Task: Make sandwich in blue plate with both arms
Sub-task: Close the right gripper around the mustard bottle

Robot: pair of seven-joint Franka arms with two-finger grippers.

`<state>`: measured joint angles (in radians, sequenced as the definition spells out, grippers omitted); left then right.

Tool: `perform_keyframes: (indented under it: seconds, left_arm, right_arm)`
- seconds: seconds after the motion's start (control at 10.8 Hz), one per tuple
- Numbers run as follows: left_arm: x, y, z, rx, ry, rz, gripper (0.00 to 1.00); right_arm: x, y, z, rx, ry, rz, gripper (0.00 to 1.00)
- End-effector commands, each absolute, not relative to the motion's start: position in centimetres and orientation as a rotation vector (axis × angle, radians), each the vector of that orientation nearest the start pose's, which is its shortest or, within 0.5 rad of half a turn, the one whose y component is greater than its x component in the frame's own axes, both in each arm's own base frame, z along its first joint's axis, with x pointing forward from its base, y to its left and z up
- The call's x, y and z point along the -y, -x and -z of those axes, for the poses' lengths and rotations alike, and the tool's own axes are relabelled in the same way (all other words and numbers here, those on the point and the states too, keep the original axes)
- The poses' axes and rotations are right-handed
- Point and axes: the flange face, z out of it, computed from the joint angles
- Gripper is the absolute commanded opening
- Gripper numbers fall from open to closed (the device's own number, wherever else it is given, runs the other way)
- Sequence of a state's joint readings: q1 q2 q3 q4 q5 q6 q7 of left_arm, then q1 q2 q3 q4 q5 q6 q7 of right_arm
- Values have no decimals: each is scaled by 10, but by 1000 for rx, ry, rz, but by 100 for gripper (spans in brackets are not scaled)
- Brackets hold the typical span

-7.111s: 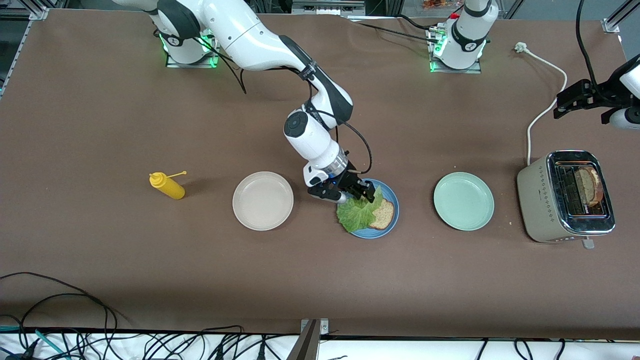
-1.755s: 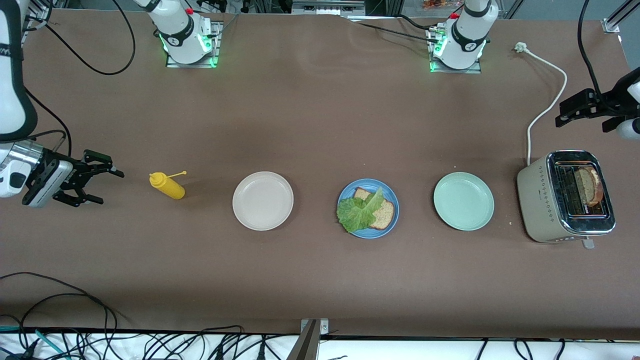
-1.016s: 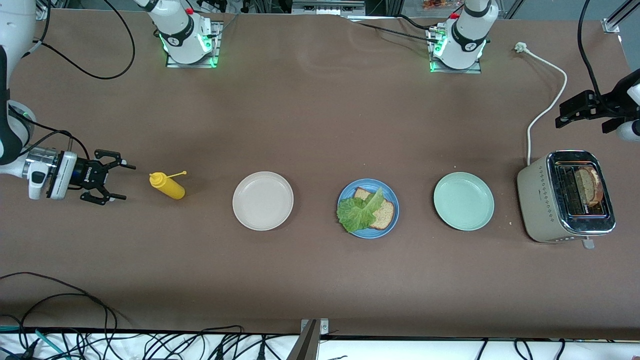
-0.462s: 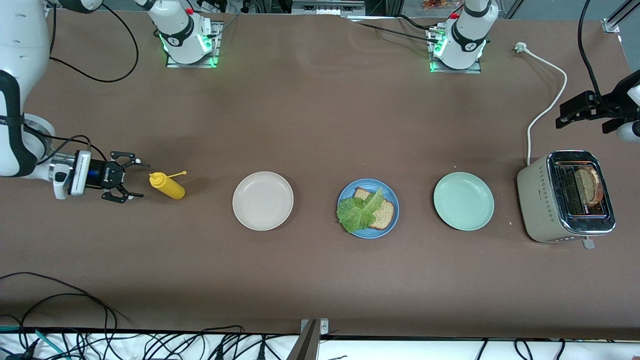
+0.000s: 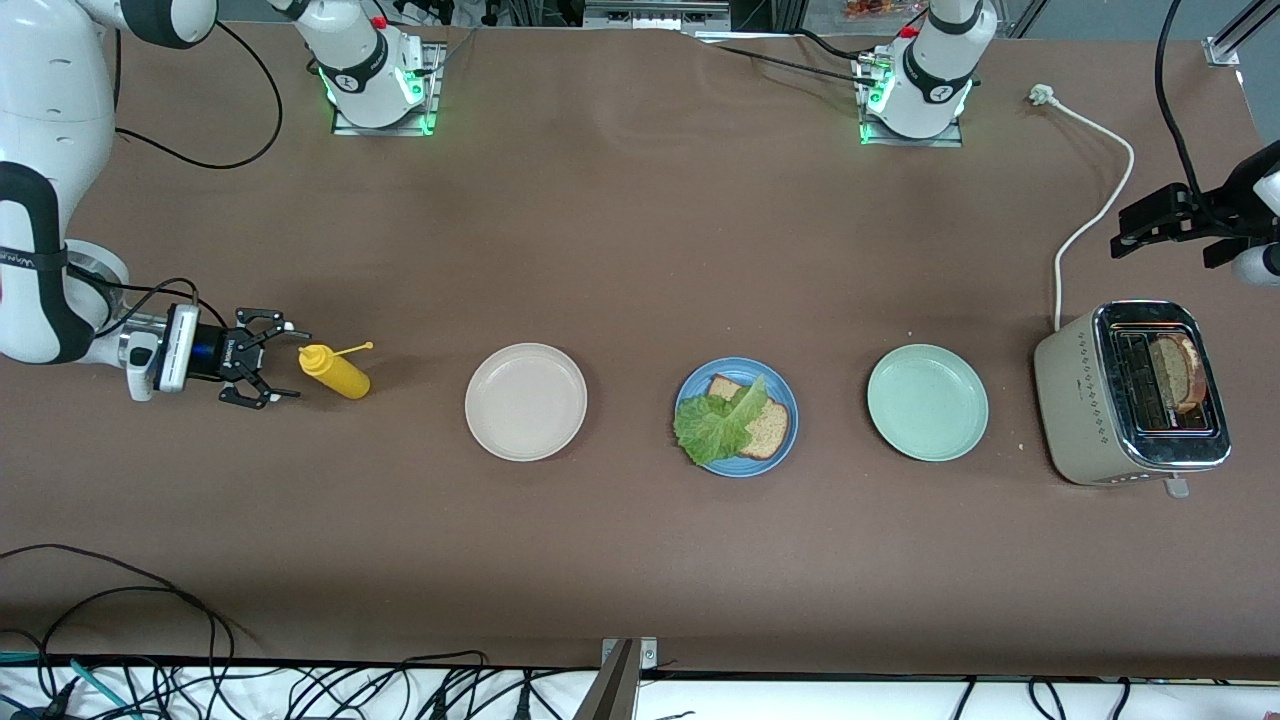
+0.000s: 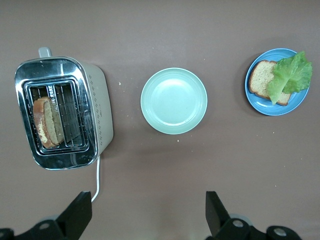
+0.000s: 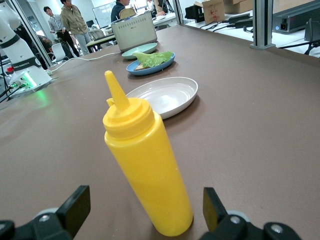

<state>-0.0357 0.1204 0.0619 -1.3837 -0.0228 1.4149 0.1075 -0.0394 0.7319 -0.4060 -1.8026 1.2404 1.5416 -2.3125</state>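
Observation:
The blue plate [image 5: 745, 466] holds one slice of brown bread [image 5: 768, 430] with a green lettuce leaf [image 5: 715, 425] lying on it. A second bread slice [image 5: 1175, 372] stands in the toaster [image 5: 1085, 400]. My right gripper [image 5: 275, 358] is open, low over the table at the right arm's end. Its fingers stand just short of a yellow squeeze bottle [image 5: 335, 372] without touching it. The right wrist view shows the bottle [image 7: 145, 165] upright just ahead of the jaws of my right gripper [image 7: 145, 205]. My left gripper [image 5: 1135, 225] waits open in the air by the toaster, its own view [image 6: 147, 200] looking down on the table.
A beige plate [image 5: 526, 402] lies between the bottle and the blue plate. A mint-green plate [image 5: 928, 402] lies between the blue plate and the toaster. The toaster's white cord [image 5: 1085, 225] runs toward the robots' bases. Black cables [image 5: 150, 620] trail along the table's front edge.
My right gripper has left the blue plate, swung to the right arm's end of the table, then come in low up to the yellow bottle. The left arm has stayed put.

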Motion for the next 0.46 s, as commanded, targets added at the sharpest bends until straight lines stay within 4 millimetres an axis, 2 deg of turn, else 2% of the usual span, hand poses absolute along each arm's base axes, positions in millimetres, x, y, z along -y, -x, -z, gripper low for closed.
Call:
perform_keyframes:
  seconds: [0.0,0.37]
  left_arm:
    - [-15,-578,-632,-142,3174,-134,100]
    - [-17,-578,-632,-135,3178,-134,100]
  right_arm:
    - [142,-575,-150,1205,1670,870,100]
    - [123,-578,-134,1175,1638,898,100]
